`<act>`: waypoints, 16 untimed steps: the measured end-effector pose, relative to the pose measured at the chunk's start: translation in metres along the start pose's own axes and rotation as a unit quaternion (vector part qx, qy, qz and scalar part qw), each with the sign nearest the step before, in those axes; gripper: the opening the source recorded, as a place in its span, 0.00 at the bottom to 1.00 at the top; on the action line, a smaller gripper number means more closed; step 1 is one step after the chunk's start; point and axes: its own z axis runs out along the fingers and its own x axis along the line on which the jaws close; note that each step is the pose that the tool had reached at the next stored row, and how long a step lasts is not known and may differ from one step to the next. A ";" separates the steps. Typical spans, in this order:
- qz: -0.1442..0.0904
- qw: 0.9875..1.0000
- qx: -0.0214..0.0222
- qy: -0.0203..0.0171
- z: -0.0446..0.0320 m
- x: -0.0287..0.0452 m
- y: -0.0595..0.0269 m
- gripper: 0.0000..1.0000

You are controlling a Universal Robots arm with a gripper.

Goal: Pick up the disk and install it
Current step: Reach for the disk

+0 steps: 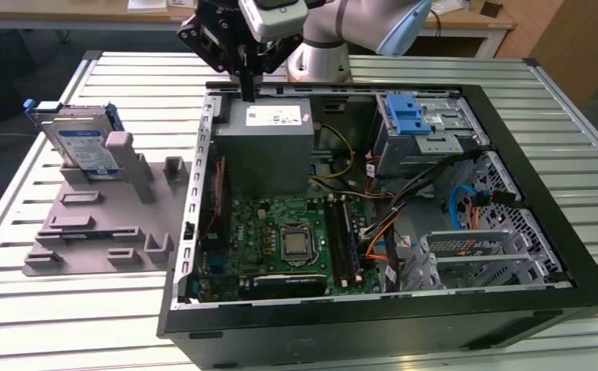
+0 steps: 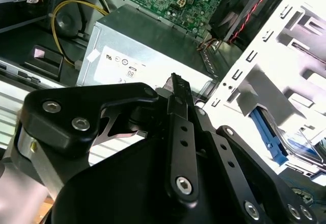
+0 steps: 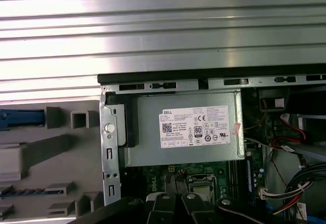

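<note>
We found the gripper (image 1: 247, 94) hanging over the back wall of the open computer case (image 1: 382, 313), its tips just above the grey power supply (image 1: 268, 147). Its fingers were drawn together with nothing between them. The disk (image 1: 80, 147) was well apart from it, standing on edge in the grey fixture (image 1: 103, 232) on the slatted table (image 1: 31, 332), out at the exterior view's left of the case. In the first wrist view we took the blue strip to be the edge of the disk's carrier (image 3: 20, 117) (we could not be sure). We judged that nothing of the pick had been done yet. The main risk, as we saw it, was the disk's narrow footing: a pincer that arrived shut or off-centre could push it sideways and tip it in its slot. The low tips could also snag the case wall on any sideways travel. A grip on the plastic carrier alone might flex or slip.
</note>
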 end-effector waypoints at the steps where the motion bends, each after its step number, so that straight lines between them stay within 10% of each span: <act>1: 0.000 1.000 0.000 0.000 0.0000 0.0005 0.0000 0.11; 16: 0.000 1.000 0.000 0.001 0.0007 0.0082 -0.0006 0.11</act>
